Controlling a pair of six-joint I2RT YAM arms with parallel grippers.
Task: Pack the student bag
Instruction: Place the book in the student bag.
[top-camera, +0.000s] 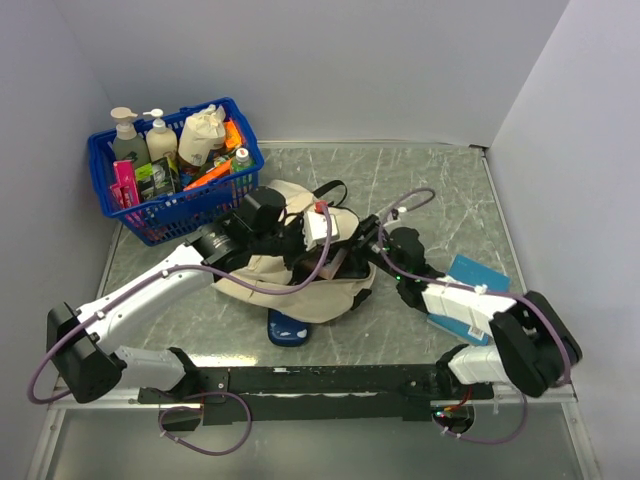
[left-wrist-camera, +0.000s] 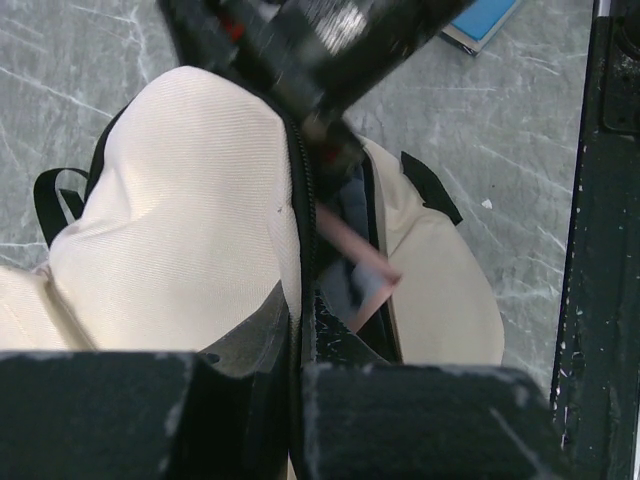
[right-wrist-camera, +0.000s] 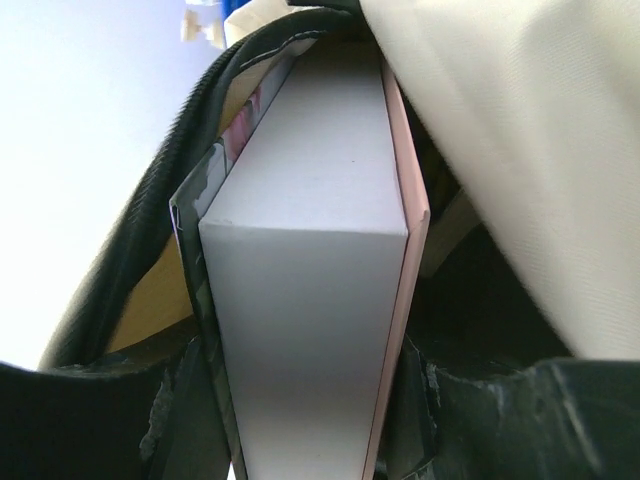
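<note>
The student bag (top-camera: 300, 288), cream with black zipper trim, lies in the middle of the table with its mouth held apart. My left gripper (left-wrist-camera: 298, 345) is shut on the bag's (left-wrist-camera: 180, 230) zipper edge, pinching fabric and trim between the fingers. My right gripper (right-wrist-camera: 315, 420) is shut on a thick book (right-wrist-camera: 320, 250) with white page edges and a pink cover, its far end inside the black-rimmed opening. The bag's cream flap (right-wrist-camera: 520, 150) hangs over it at the right. In the left wrist view the pink book (left-wrist-camera: 360, 260) shows in the gap, with the right gripper (left-wrist-camera: 300, 50) blurred above.
A blue plastic basket (top-camera: 118, 200) with bottles, a cloth pouch and other items stands at the back left. A light-blue book (top-camera: 470, 285) lies on the table under the right arm. A dark blue flat item (top-camera: 290, 328) pokes out from under the bag's near edge.
</note>
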